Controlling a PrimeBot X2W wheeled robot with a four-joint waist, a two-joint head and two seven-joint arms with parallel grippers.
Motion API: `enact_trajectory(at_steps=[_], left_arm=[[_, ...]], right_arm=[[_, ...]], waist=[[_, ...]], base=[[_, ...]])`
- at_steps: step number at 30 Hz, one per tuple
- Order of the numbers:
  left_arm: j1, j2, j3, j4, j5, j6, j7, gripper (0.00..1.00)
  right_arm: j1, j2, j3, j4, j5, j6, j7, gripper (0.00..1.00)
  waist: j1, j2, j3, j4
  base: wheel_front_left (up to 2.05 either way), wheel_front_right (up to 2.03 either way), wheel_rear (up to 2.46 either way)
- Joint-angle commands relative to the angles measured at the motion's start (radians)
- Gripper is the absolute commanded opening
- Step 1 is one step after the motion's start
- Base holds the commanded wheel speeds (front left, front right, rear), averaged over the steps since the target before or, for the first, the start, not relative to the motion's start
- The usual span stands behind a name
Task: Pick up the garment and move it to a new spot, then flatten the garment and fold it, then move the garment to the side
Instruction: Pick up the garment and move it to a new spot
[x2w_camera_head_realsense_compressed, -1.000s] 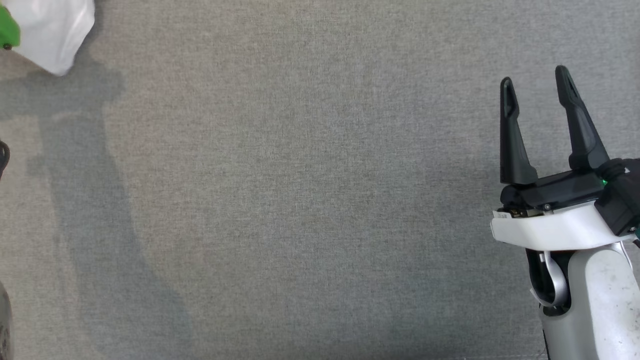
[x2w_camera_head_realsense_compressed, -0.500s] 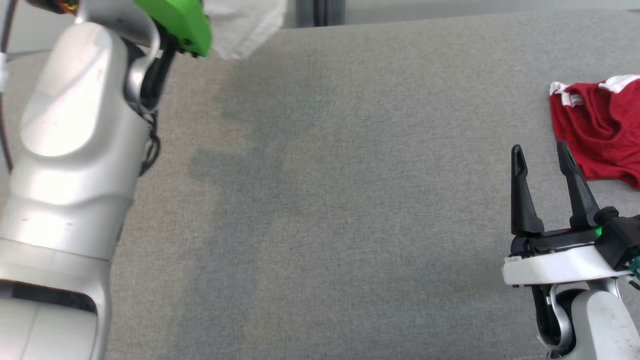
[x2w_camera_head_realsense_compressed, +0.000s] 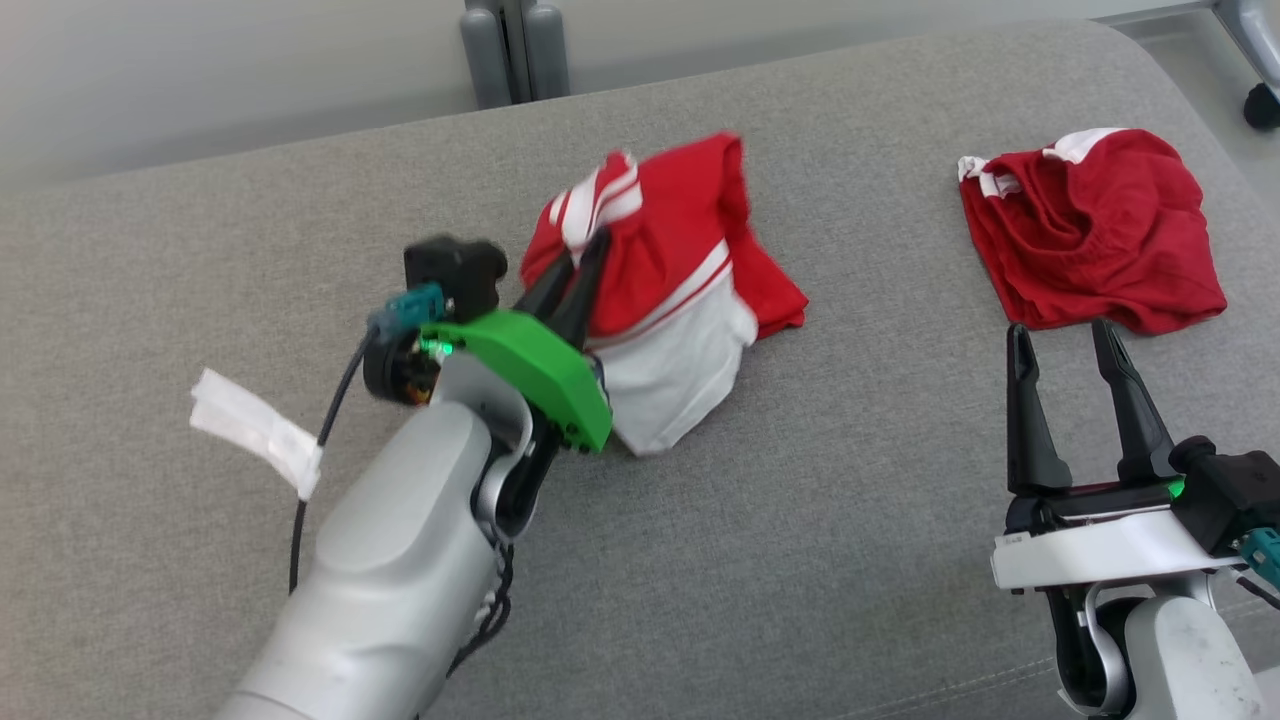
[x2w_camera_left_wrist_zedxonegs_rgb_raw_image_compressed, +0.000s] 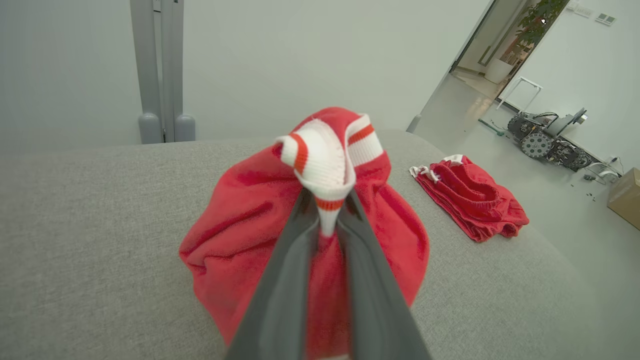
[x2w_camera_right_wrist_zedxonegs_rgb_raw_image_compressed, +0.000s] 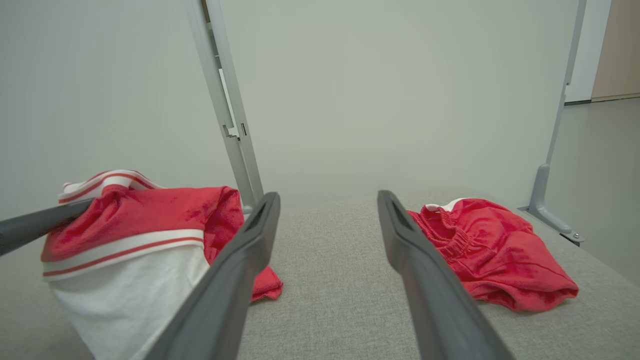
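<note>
The garment (x2w_camera_head_realsense_compressed: 680, 270) is a bright red T-shirt with white, red-striped sleeves, bunched near the middle of the grey padded surface (x2w_camera_head_realsense_compressed: 850, 520). My left gripper (x2w_camera_head_realsense_compressed: 585, 250), with its green housing, is shut on a striped sleeve edge at the top of the bunch. In the left wrist view the fingers pinch the white cuff of the garment (x2w_camera_left_wrist_zedxonegs_rgb_raw_image_compressed: 240, 240) at the left gripper (x2w_camera_left_wrist_zedxonegs_rgb_raw_image_compressed: 327, 200). A lower red corner of the garment (x2w_camera_right_wrist_zedxonegs_rgb_raw_image_compressed: 130, 235) rests on the surface. My right gripper (x2w_camera_head_realsense_compressed: 1060, 335) stands open at the lower right, apart from any cloth; the right gripper (x2w_camera_right_wrist_zedxonegs_rgb_raw_image_compressed: 327, 197) holds nothing.
A smaller, darker red garment (x2w_camera_head_realsense_compressed: 1090, 235) lies crumpled at the far right, just beyond my right fingertips. A white strip (x2w_camera_head_realsense_compressed: 255, 430) is attached to my left arm's cable at the left. A grey post (x2w_camera_head_realsense_compressed: 515, 50) stands behind the far edge. The surface's rounded corner is at the upper right.
The head camera has swung, so the whole picture shifted. My left arm and the held garment now show near the middle. The right gripper stays open.
</note>
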Motion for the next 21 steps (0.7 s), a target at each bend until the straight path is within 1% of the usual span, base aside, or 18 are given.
enact_trajectory(at_steps=[1, 5, 6, 7, 8, 9, 11, 15, 18, 21], left_arm=[[0.033, 0.006, -0.006, 0.023, -0.030, 0.013, -0.018, 0.00], [0.083, 0.004, -0.051, 0.086, -0.065, 0.022, -0.053, 0.00], [0.090, 0.005, -0.063, 0.100, -0.064, 0.024, -0.064, 0.04], [0.091, 0.005, -0.072, 0.110, -0.056, 0.026, -0.072, 0.36], [0.091, 0.005, -0.081, 0.122, -0.049, 0.028, -0.082, 0.93], [0.091, 0.005, -0.083, 0.127, -0.048, 0.030, -0.090, 1.00], [0.087, 0.005, -0.085, 0.130, -0.045, 0.032, -0.104, 1.00], [0.068, 0.005, -0.084, 0.127, 0.002, 0.043, -0.118, 1.00], [0.077, 0.008, -0.036, 0.082, 0.035, 0.056, -0.118, 1.00], [0.116, 0.025, 0.009, 0.020, 0.098, 0.074, -0.118, 1.00]], right_arm=[[-0.016, -0.002, 0.002, 0.004, 0.006, -0.001, -0.009, 1.00], [-0.015, -0.002, 0.002, 0.014, 0.004, -0.001, -0.011, 1.00], [-0.015, -0.002, 0.002, 0.018, 0.001, -0.001, -0.012, 1.00], [-0.015, -0.001, 0.003, 0.021, -0.002, -0.001, -0.013, 1.00], [-0.016, -0.002, 0.006, 0.025, -0.005, -0.001, -0.014, 1.00], [-0.017, -0.002, 0.010, 0.028, -0.006, -0.001, -0.014, 1.00], [-0.020, -0.002, 0.016, 0.034, -0.009, -0.001, -0.015, 1.00], [-0.022, -0.002, 0.023, 0.049, -0.010, -0.001, -0.016, 1.00], [-0.018, -0.002, 0.030, 0.065, -0.020, -0.001, -0.016, 1.00], [-0.015, -0.002, 0.031, 0.083, -0.032, -0.001, -0.010, 1.00]], waist=[[0.0001, -0.0001, 0.024, -0.011], [0.0001, -0.0001, 0.037, 0.002], [0.0001, -0.0001, 0.037, 0.009], [0.0001, -0.0001, 0.036, 0.014], [0.0001, -0.0001, 0.034, 0.021], [0.0001, -0.0001, 0.031, 0.026], [0.0001, -0.0001, 0.023, 0.037], [0.0001, -0.0001, -0.002, 0.060], [0.0001, -0.0001, -0.029, 0.076], [0.0001, -0.0001, -0.058, 0.091]], base=[[0.00, 0.00, 0.00], [0.00, 0.00, 0.00], [0.00, 0.00, 0.00], [0.00, 0.00, 0.00], [0.00, 0.00, 0.00], [0.00, 0.00, 0.00], [0.00, 0.00, 0.00], [0.00, 0.00, 0.00], [0.00, 0.00, 0.00], [0.00, 0.00, 0.00]])
